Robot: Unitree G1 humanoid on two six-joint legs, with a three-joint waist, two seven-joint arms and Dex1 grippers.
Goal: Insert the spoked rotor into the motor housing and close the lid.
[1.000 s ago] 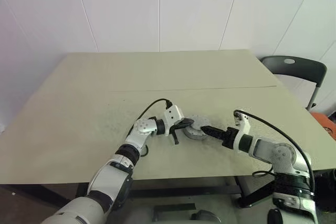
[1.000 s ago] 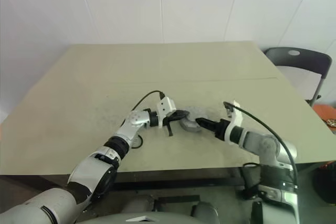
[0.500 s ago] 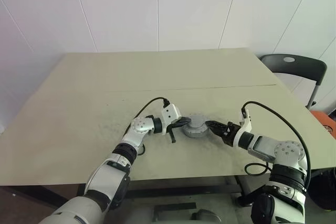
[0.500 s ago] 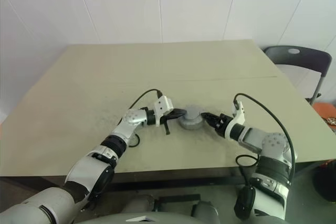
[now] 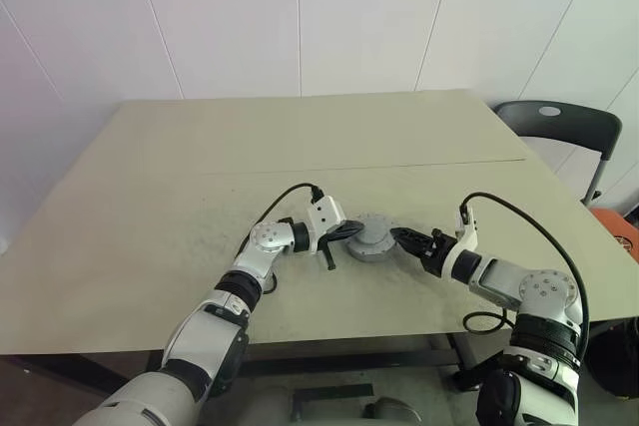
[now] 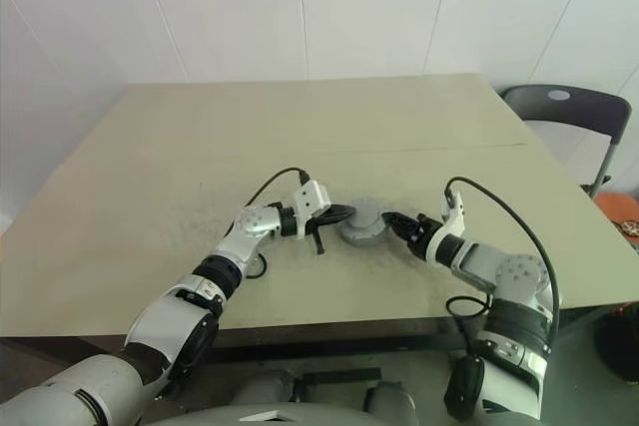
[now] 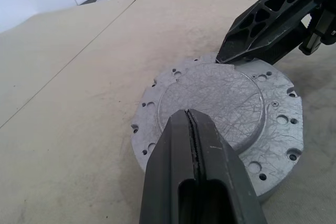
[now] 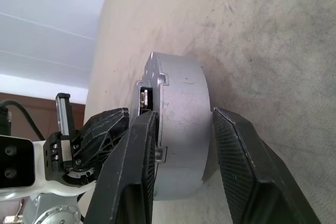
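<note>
A thick grey round motor housing (image 5: pixel 373 239) lies flat on the table, with the grey lid (image 7: pixel 220 98) as its top face. The spoked rotor is hidden. My left gripper (image 7: pixel 190 114) is shut, and its tips lie over the lid's near rim from the left. My right gripper (image 8: pixel 184 115) comes in from the right. It is shut on the housing's (image 8: pixel 181 129) edge, with one finger on the top face and the other at the underside. Its upper fingertip (image 7: pixel 223 56) touches the lid's rim.
The beige table (image 5: pixel 300 147) stretches wide behind and to both sides of the housing. A dark chair (image 5: pixel 559 127) stands past the table's right edge. Black cables loop from both wrists, on the left (image 5: pixel 285 199) and on the right (image 5: pixel 519 221).
My right gripper rolled and closed from wide open onto the housing's edge. The left gripper stayed shut over the lid. The camera view shifted slightly.
</note>
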